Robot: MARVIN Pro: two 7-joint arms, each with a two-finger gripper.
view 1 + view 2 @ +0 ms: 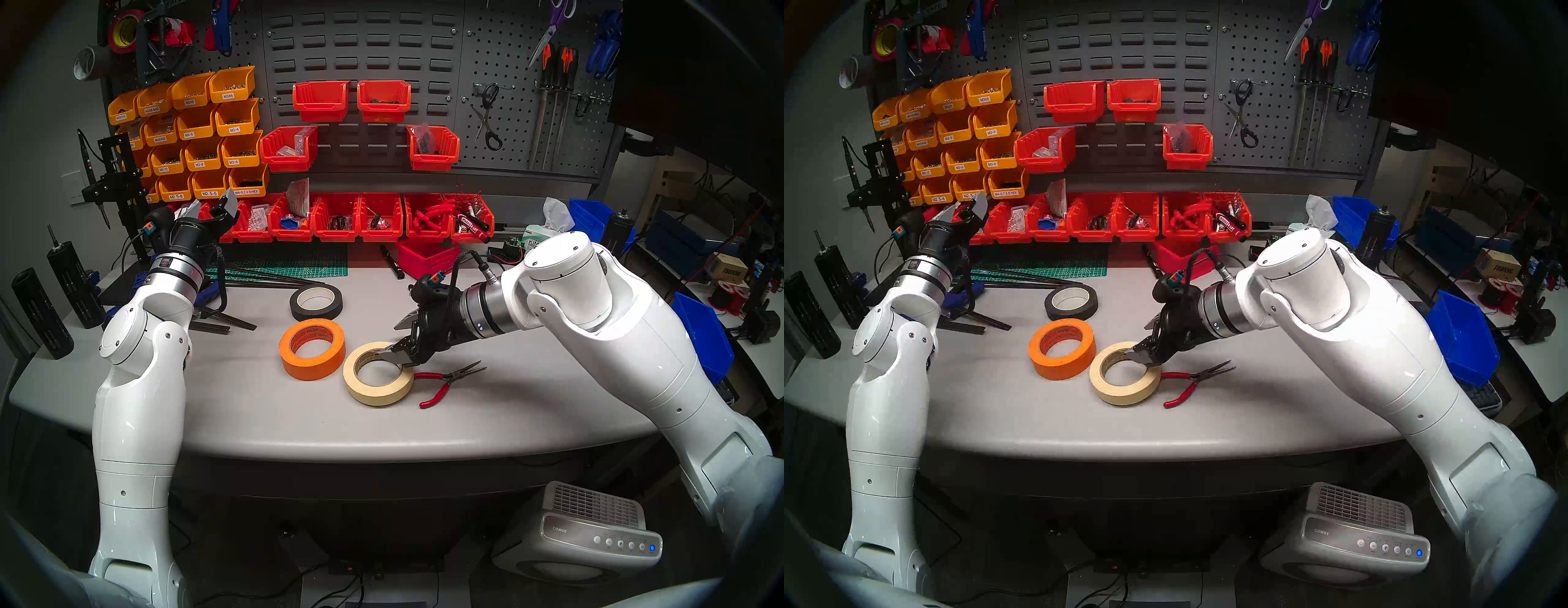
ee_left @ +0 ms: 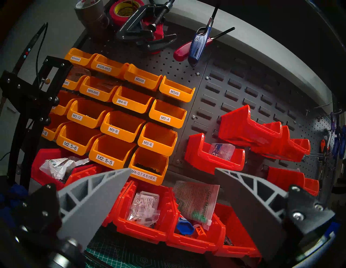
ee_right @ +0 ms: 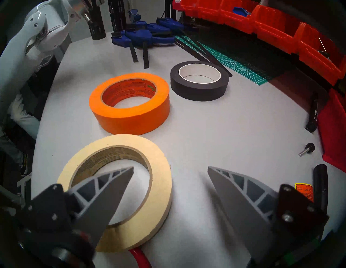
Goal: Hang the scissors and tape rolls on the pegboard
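Grey fingers (image 3: 104, 196) of the right gripper (image 1: 392, 346) filled the bottom corners of the right wrist view, spread wide: one tip hung over the hole of the cream roll (image 3: 131, 168), the other over bare bench outside the roll's wall. Whether either finger touched the roll could not be told. That cream roll (image 1: 377, 388) lay flat near the bench's (image 1: 254, 420) front edge, about the middle, with the orange roll (image 1: 313, 348) just beside it toward the left and a black roll (image 1: 316, 302) farther back. Red-handled pliers (image 1: 445, 382) lay just right of the cream roll, their handle running under its edge in the wrist view.

Both task rolls were thus on the bench, not on the pegboard (image 1: 509, 63) at the back right, where the black-handled scissors (image 1: 488, 114) hung from a hook, blades splayed.

At the bench's left side the left gripper (image 2: 172, 170) was raised, pointing toward the yellow bins (image 2: 119, 123) and red bins (image 2: 213, 161) on the back wall, its fingers (image 2: 97, 190) spread apart with nothing between them.
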